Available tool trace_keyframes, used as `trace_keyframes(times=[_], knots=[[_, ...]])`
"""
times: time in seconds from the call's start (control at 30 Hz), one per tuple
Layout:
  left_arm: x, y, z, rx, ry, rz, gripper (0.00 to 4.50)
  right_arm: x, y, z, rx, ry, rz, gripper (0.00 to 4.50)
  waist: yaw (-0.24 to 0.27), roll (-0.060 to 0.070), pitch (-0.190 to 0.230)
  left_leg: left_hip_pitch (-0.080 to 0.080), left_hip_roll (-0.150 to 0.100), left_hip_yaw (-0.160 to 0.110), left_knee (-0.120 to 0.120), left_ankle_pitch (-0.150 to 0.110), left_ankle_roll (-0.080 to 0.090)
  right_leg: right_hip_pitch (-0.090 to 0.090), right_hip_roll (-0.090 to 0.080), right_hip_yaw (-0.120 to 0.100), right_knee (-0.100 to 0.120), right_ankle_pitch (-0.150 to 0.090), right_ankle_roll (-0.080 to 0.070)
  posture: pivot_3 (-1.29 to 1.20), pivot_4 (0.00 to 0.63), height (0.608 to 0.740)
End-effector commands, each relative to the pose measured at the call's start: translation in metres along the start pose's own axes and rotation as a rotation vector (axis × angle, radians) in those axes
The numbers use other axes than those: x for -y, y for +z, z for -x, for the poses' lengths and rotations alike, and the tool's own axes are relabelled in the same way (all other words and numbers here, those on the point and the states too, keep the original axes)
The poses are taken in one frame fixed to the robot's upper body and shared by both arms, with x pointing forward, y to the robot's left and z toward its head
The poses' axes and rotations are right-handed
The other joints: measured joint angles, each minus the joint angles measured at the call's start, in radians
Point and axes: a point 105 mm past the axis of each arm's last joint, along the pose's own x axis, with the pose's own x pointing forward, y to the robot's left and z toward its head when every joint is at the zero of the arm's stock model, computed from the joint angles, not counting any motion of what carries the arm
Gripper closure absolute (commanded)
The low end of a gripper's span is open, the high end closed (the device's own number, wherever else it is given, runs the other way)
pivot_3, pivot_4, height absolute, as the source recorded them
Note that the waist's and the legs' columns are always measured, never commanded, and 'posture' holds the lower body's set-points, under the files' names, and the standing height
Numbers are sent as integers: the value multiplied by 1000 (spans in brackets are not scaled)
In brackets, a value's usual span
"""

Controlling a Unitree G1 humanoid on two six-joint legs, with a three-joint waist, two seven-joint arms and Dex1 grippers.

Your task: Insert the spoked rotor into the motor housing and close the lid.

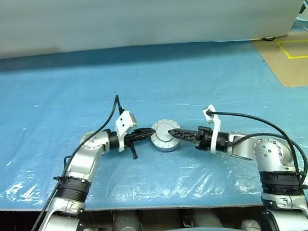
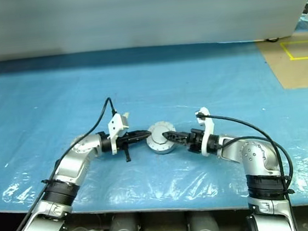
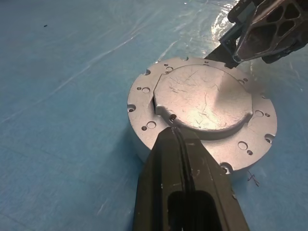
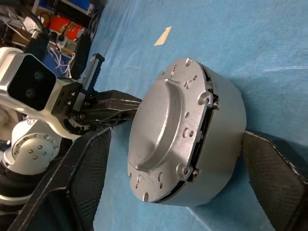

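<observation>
The motor housing (image 1: 164, 142), a thick silver-grey round body, sits on the blue sheet between my two hands. The lid (image 3: 202, 101) lies on top of it, plain grey face up, and a thin dark gap shows along one side (image 4: 204, 144). The spoked rotor is hidden. My left gripper (image 3: 174, 131) is shut, its tip resting on the lid's near edge. My right gripper (image 1: 172, 132) is open and straddles the housing, with one finger (image 4: 91, 178) on each side of the wall and small gaps between them and it.
A blue plastic sheet (image 1: 59, 103) covers the table, wrinkled and shiny near the front edge (image 1: 151, 196). A brown board with yellow tape lines (image 1: 299, 56) lies at the far right. A grey wall (image 1: 132, 13) runs along the back.
</observation>
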Motion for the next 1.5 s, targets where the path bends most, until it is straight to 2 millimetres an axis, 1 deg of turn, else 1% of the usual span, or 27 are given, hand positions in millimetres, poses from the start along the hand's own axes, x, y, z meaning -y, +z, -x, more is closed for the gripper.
trace_keyframes(times=[0.03, 0.13, 0.23, 0.27, 0.4, 0.47, 0.5, 0.57, 0.63, 0.7, 0.77, 0.83, 0.93, 1.0, 1.1, 1.13, 1.23, 1.37, 1.43, 1.47, 1.5], knots=[[10, -13, -4, -44, -41, 25, 4500, -12, 10, 1, 36, 58, 13, 1211, 0, 0, 0, 0, 0, 0, 0, 0, 0, 0, 0, 0, 0, 0, 0, 0, 150, 740], [10, -13, -3, -46, -38, 23, 4500, -11, 9, 1, 37, 56, 8, 2291, 1, 1, 0, 0, 0, 0, 0, 0, 0, 0, 0, 0, 0, 0, 0, 0, 150, 740], [10, -13, -3, -44, -38, 23, 4500, -13, 9, 1, 41, 68, 6, 3132, 7, 1, -1, 0, 0, 0, 0, 0, 0, 0, 0, 0, 0, 0, 0, 0, 150, 740], [10, -13, -3, -43, -38, 23, 4500, -14, 9, 0, 41, 66, 6, 3275, 8, 1, -1, 0, 0, 0, 0, 0, 0, 0, 0, 0, 0, 0, 0, 0, 150, 740], [9, -13, -3, -43, -35, 20, 4500, -10, 7, -1, 29, 40, 8, 3276, 10, 2, -1, 1, 0, 0, 0, 0, 0, 0, 0, 0, 0, 0, 0, 0, 150, 740], [4, -9, -3, -17, -7, 27, 4500, -9, 4, -1, 14, 41, 5, 3276, 12, 2, -1, 1, 0, 0, 0, 0, 0, 0, 0, 0, 0, 0, 0, 0, 150, 740], [-1, -3, -4, 18, 21, 49, 4500, -9, 3, -1, 9, 40, 4, 3276, 13, 2, -1, 1, 0, 0, 0, 0, 0, 0, 0, 0, 0, 0, 0, 0, 150, 740], [-16, 15, -3, 136, 103, 135, 4500, -9, 3, 0, 11, 38, 0, 3276, 15, 2, -1, 1, 0, 0, 0, 0, 0, 0, 0, 0, 0, 0, 0, 0, 150, 740], [-32, 30, 0, 238, 181, 213, 4500, -10, 8, -1, 37, 55, -22, 3276, 15, 2, -1, 0, 0, 0, 1, 0, 0, 0, 0, 0, 1, 0, 0, 0, 150, 740], [-45, 40, 6, 320, 249, 298, 4500, -13, 14, -1, 75, 85, -49, 3276, 14, 2, -1, -2, 0, 0, 1, 0, 0, -2, 1, 0, 1, 0, 0, 0, 150, 740], [-56, 46, 12, 378, 300, 370, 4500, -17, 23, -3, 123, 116, -79, 3276, 10, 2, -1, -4, 1, 0, 1, 0, 0, -3, 1, 0, 1, 0, 0, 0, 150, 740], [-63, 49, 18, 430, 338, 439, 4500, -21, 38, -4, 216, 148, -121, 3276, 2, 2, -1, -6, 1, 0, 1, 0, 0, -5, 2, 0, 1, 0, 0, 0, 150, 740], [-64, 47, 23, 475, 351, 538, 4500, -20, 64, -3, 386, 165, -204, 3276, -2, 2, -1, -10, 0, 0, 0, 1, 1, -9, 1, -1, 1, 1, 0, 0, 150, 740], [-62, 44, 26, 507, 345, 609, 4500, -19, 77, -2, 473, 165, -252, 3276, -3, 2, -1, -12, 0, 0, 0, 2, 3, -12, 1, -1, 2, 2, 2, 0, 150, 740], [-55, 38, 26, 530, 329, 697, 3932, -16, 87, -2, 564, 145, -302, 3276, -2, 2, -1, -14, 0, 0, 0, 2, 3, -14, 1, -2, 2, 2, 3, 0, 150, 740], [-53, 38, 26, 539, 319, 719, 3550, -15, 89, -2, 581, 140, -311, 3276, -2, 2, -1, -15, 1, 0, 0, 2, 3, -14, 2, -2, 2, 3, 4, 0, 150, 740], [-50, 41, 24, 599, 298, 813, 2612, -16, 93, -4, 614, 139, -327, 3276, -2, 2, -1, -16, 0, 0, 0, 2, 3, -15, 1, -2, 1, 3, 4, 0, 150, 740], [-43, 53, 18, 665, 222, 911, 1168, -18, 102, -5, 672, 146, -351, 3276, -5, 2, -1, -17, 1, 0, 0, 2, 3, -16, 1, -2, 3, 3, 4, 0, 150, 740], [-38, 54, 14, 653, 188, 942, 484, -20, 104, -6, 687, 155, -354, 3276, -6, 2, -1, -17, 0, 0, 0, 2, 2, -16, 1, -2, 3, 3, 4, 0, 150, 740], [-37, 52, 11, 630, 188, 955, 147, -21, 106, -7, 698, 165, -361, 3276, -6, 2, -1, -17, 0, 0, 0, 2, 2, -16, 1, -2, 3, 3, 5, 0, 150, 740], [-36, 49, 9, 615, 194, 972, 33, -24, 107, -7, 705, 178, -365, 3276, -7, 2, -1, -17, 0, 0, 0, 2, 2, -16, 1, -2, 3, 3, 5, 0, 150, 740]])
